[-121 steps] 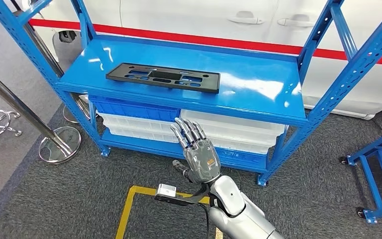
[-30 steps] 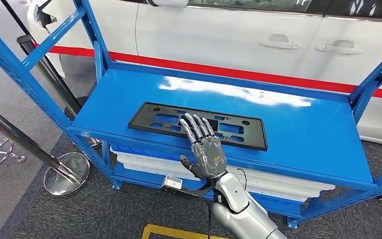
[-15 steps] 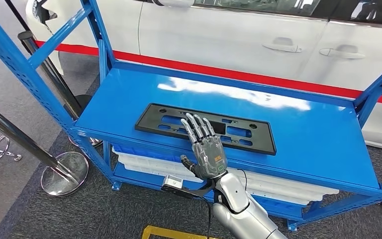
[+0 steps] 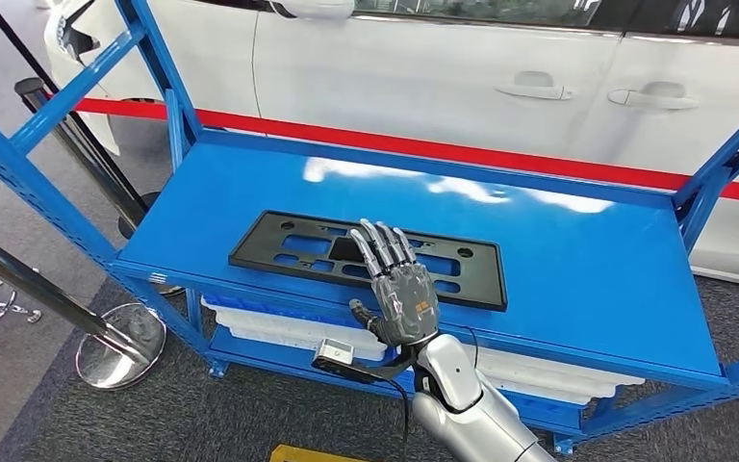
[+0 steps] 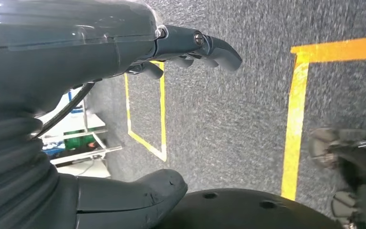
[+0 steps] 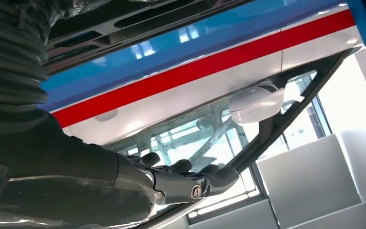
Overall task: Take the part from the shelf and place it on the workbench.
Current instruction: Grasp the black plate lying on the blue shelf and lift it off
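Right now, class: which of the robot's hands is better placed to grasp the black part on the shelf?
The right hand: its open fingers reach over the black part on the shelf. The left hand hangs by the floor.

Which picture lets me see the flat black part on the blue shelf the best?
The head view: the whole black part lies flat on the blue shelf, with the right hand reaching over its near edge. The right wrist view catches just a dark sliver of it up close. The left wrist view looks at the floor.
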Robot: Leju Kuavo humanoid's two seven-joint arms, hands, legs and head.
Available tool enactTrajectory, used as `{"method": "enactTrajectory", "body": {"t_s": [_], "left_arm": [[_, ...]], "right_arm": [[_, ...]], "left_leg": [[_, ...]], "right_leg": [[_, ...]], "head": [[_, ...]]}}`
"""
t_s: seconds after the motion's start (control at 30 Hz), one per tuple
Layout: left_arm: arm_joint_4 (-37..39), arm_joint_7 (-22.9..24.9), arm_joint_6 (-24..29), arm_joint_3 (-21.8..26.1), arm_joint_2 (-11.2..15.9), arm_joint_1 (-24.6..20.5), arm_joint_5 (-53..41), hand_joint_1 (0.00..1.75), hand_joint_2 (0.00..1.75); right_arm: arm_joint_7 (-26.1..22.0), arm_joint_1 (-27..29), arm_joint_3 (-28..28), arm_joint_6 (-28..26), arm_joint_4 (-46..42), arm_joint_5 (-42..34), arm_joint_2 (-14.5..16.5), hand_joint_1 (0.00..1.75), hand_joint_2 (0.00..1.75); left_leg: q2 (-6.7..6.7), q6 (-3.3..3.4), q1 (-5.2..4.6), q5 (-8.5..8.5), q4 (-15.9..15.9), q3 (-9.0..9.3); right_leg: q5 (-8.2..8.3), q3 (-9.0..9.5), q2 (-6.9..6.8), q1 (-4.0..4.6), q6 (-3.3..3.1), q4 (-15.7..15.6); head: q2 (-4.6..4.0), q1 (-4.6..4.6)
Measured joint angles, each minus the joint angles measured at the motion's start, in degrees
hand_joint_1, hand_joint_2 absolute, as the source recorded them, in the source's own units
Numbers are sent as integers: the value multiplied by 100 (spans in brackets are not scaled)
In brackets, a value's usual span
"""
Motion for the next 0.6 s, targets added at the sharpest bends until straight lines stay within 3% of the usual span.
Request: {"method": "enactTrajectory", "body": {"t_s": [0.07,0.1,0.13,0.2,0.3,0.33,0.4,0.47,0.5,0.53,0.6], "left_arm": [[0,0,0,0,3,2,-3,0,175],[0,-2,1,0,7,0,-4,0,175],[0,-3,1,0,10,-6,-5,0,175],[0,-7,1,0,14,-14,-7,0,175],[0,-6,1,-1,6,-5,-8,0,175],[0,-8,0,-1,2,-8,-9,0,175],[0,-21,-1,-2,-1,-16,-10,0,175],[0,-34,-3,-2,-4,-17,1,0,175],[0,-40,-7,-2,-6,-14,11,0,131],[0,-45,-10,-1,-8,-11,21,0,87],[0,-56,-13,0,-9,-9,28,0,0]], "right_arm": [[0,-1,0,-2,1,1,1,0,175],[1,-4,0,-3,1,1,1,0,175],[2,-4,0,-3,1,1,1,0,175],[4,-1,0,-5,1,2,1,0,175],[8,-11,-1,-10,-9,5,2,0,175],[9,-19,-2,-11,-11,5,1,0,175],[11,-11,-2,-11,-5,5,-1,0,175],[8,21,-2,-11,9,5,-4,0,175],[1,33,-2,-11,19,5,-6,0,175],[-9,38,-1,-11,27,10,-7,0,175],[-30,38,4,-9,40,33,-4,0,175]], "left_leg": [[0,71,-24,433,-655,260],[2,110,-43,567,-983,404],[6,142,-63,626,-1201,498],[9,174,-93,601,-1337,550],[13,239,-41,635,-1473,628],[17,263,-20,647,-1522,664],[22,285,-21,643,-1546,691],[19,283,-14,625,-1542,703],[15,269,-6,609,-1538,720],[11,248,6,588,-1532,745],[2,184,14,532,-1507,785]], "right_leg": [[-61,54,13,23,9,29],[-92,64,18,38,25,53],[-113,62,19,45,48,69],[-127,43,15,46,100,78],[-217,19,5,39,191,174],[-329,-79,5,29,231,379],[-620,-463,6,-27,303,1072],[-697,-794,3,-86,358,1561],[-564,-812,1,-114,380,1504],[-345,-720,-3,-138,397,1242],[63,-403,-12,-157,409,503]], "head": [[0,1],[0,0],[1,1],[1,1],[1,0],[1,0],[0,1],[1,1],[1,1],[1,1],[0,2]]}}
